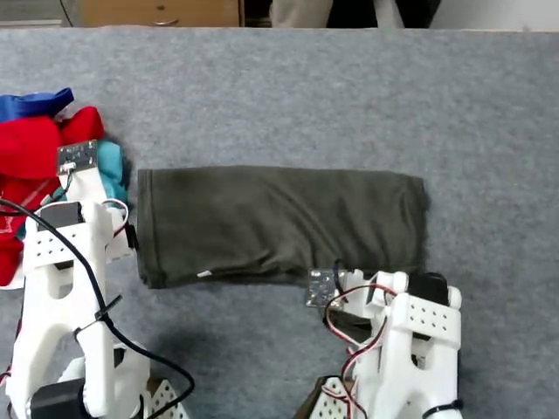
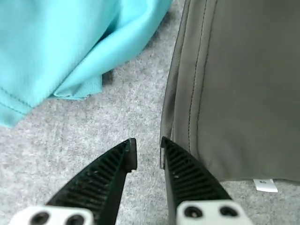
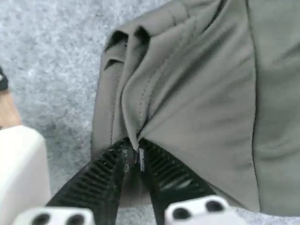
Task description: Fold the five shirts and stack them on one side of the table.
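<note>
Centrally, folded olive shirt [image 1: 279, 223] on grey table [image 1: 349, 96]; right gripper [image 3: 133, 152] pinched tight on its hem fold; left gripper [image 2: 147, 150] narrowly parted at its edge, holding nothing.

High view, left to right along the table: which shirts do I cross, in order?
In order: red shirt → teal shirt → olive shirt.
</note>
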Action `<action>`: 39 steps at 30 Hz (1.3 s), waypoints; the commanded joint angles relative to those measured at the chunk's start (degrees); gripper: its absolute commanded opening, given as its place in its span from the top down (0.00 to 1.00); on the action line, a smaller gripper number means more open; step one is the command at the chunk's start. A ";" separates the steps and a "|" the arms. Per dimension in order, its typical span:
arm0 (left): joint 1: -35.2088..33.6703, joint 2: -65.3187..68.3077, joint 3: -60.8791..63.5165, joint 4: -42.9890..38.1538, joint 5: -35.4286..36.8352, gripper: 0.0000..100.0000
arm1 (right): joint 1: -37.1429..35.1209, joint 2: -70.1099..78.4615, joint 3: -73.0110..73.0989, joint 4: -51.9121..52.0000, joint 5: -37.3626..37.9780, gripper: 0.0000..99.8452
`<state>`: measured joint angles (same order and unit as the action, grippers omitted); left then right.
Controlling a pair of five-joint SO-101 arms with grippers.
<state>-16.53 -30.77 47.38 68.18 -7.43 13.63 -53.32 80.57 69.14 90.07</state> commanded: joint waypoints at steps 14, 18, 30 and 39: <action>-0.70 -1.80 -0.26 0.62 -0.35 0.90 | 1.63 -0.48 -10.07 15.74 1.67 0.77; -0.62 -1.80 -0.26 0.35 -0.35 0.90 | 1.71 -0.48 -10.07 16.26 2.64 0.79; -0.44 -1.80 2.02 -3.34 -0.26 0.90 | 1.80 0.13 1.36 4.92 4.75 0.73; -0.44 -1.36 1.67 -4.57 -2.02 0.90 | 0.66 9.36 -0.31 2.46 4.84 0.73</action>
<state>-16.62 -30.77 49.85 64.48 -8.13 14.42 -49.71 77.93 71.34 93.76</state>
